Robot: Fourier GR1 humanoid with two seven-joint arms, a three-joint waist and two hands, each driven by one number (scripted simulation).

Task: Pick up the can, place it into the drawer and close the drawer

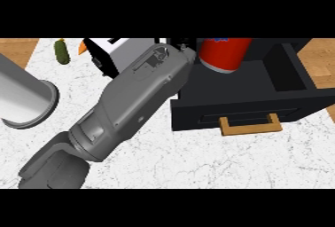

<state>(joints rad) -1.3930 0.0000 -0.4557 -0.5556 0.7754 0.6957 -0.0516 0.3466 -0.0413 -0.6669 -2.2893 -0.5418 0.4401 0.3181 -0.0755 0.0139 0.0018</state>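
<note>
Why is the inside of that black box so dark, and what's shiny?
Head view: the open drawer is black all over, so its inside shows little detail; the red can above it carries a pale sheen near its rim; the grey cylinder at left shades from bright to dark; the grey forearm hides its hand.

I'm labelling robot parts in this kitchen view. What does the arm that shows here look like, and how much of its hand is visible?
One forearm shows: a bulky grey shell with rounded panels, seams and small round fasteners, widening toward the darker grey jointed segment at the lower left. At its far end only a small black part of the hand shows; the fingers are hidden.
</note>
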